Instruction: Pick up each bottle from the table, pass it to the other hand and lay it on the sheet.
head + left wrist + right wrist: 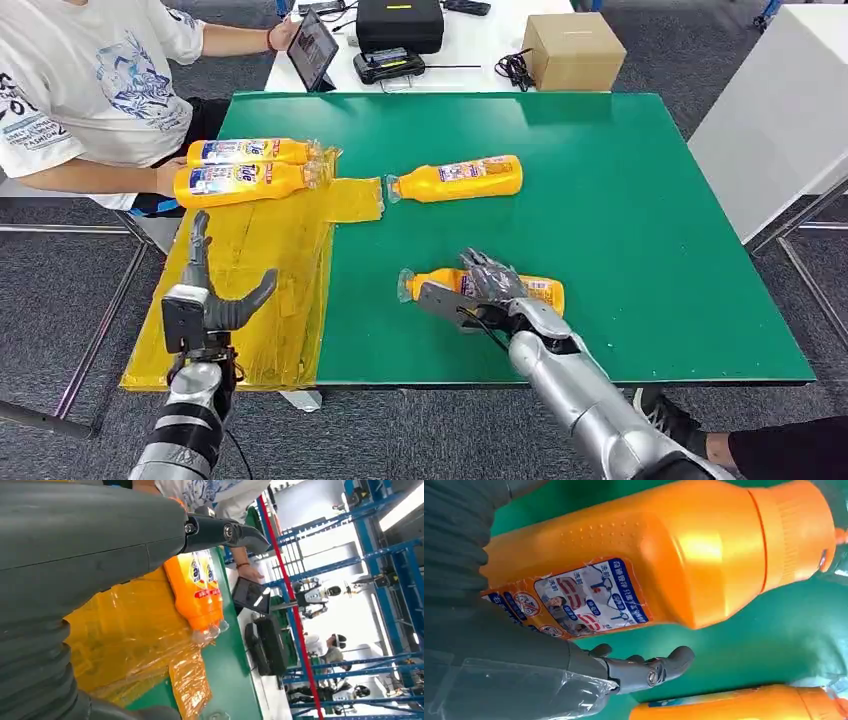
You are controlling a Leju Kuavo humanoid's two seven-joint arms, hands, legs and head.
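While your right hand (487,282) drapes its fingers (478,266) over the near bottle (537,291), apparently not yet clamped, its long axis runs left-right, cap left, toward your left hand (205,300), spread and empty above the sheet (270,300).

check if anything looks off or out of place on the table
The yellow sheet is crumpled and hangs over the green table edge, with a torn-looking flap. No spill or damaged bottles.
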